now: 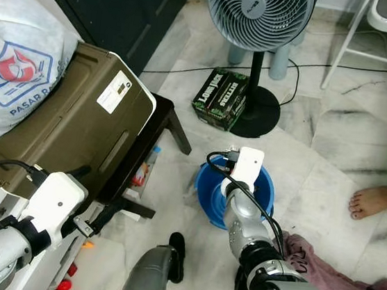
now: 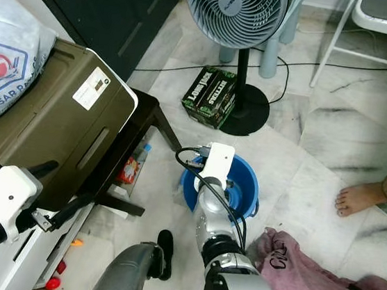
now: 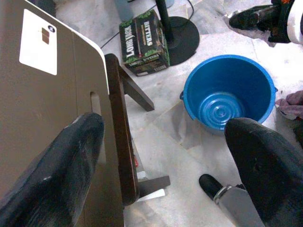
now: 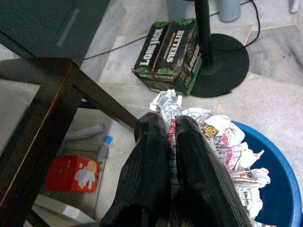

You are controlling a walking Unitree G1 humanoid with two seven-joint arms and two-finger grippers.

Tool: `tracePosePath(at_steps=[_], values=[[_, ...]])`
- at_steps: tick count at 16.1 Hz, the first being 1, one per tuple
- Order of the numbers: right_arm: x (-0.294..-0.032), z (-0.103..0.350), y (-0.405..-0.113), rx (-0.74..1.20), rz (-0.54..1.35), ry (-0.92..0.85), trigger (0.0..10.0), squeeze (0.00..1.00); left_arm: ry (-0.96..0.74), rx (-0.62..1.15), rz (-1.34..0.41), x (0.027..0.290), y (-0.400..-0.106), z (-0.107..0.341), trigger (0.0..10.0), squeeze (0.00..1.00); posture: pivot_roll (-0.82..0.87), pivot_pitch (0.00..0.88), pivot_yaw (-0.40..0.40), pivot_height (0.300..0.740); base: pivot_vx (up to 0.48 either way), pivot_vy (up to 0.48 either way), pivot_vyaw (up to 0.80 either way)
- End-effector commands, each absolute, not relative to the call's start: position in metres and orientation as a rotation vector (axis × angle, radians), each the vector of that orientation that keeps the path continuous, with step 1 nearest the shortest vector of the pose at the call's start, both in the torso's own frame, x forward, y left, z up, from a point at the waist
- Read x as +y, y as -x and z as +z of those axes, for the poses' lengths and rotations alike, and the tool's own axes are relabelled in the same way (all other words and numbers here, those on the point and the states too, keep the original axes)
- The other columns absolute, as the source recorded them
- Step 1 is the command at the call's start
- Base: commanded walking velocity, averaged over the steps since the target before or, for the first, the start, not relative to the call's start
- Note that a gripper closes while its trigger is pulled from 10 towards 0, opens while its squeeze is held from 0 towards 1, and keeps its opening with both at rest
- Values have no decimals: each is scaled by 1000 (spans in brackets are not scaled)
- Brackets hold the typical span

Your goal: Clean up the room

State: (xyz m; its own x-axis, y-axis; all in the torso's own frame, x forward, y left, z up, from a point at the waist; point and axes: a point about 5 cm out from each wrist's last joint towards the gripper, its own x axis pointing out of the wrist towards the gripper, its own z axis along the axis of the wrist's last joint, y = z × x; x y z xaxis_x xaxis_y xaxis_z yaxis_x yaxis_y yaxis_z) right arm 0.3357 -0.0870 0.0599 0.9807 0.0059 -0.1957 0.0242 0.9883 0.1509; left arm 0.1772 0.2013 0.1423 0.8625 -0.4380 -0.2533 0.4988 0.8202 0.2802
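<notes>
A blue bucket (image 1: pixel 267 187) stands on the marble floor in front of me. My right gripper (image 4: pixel 169 125) hangs just above the bucket's far left rim, shut on a crumpled wad of newspaper (image 4: pixel 222 137) that spills out beside its fingers over the bucket (image 4: pixel 279 189). In the head view the white wrist (image 1: pixel 247 166) covers those fingers. My left gripper (image 3: pixel 163 125) is open and holds nothing. It is raised at the lower left, beside an olive-brown case (image 1: pixel 78 118), and looks across at the bucket (image 3: pixel 227 94), whose inside is bare.
The olive-brown case rests on a dark wooden table (image 1: pixel 164 124), with a printed plastic bag (image 1: pixel 14 61) on top. A standing fan (image 1: pixel 261 13) and a Long Jack Bitters box (image 1: pixel 220 97) are behind the bucket. A pink cloth (image 1: pixel 345 288) and a person's foot (image 1: pixel 376 201) lie right.
</notes>
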Motion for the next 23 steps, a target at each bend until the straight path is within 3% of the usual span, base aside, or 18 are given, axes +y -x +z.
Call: tracePosePath(at_steps=[1,2,3,4,15,19,23], values=[[-77,51,-328,239,-1,-170,10000,0,-361,208,-481,208,-174,142,10000,0,383,398,266,740,0,0,0],[-78,50,-328,240,-3,-168,10000,0,-361,210,-480,208,-174,143,10000,0,383,398,266,740,0,0,0],[-82,49,-328,234,-10,-169,10000,957,-360,210,-478,208,-174,143,10000,0,381,398,266,740,0,0,0],[-83,49,-328,234,-12,-167,10000,1000,-359,211,-478,208,-174,143,10000,0,380,398,266,740,0,0,0],[-89,47,-323,191,17,-161,10000,1000,-330,194,-481,200,-180,135,10000,0,318,377,238,740,0,0,0],[-111,32,-292,143,87,-100,10000,1000,-283,139,-455,181,-196,126,10000,0,213,330,175,740,0,0,0],[-145,57,-273,30,53,-41,10000,1000,-246,83,-406,161,-218,117,10000,0,108,271,127,740,0,0,0]])
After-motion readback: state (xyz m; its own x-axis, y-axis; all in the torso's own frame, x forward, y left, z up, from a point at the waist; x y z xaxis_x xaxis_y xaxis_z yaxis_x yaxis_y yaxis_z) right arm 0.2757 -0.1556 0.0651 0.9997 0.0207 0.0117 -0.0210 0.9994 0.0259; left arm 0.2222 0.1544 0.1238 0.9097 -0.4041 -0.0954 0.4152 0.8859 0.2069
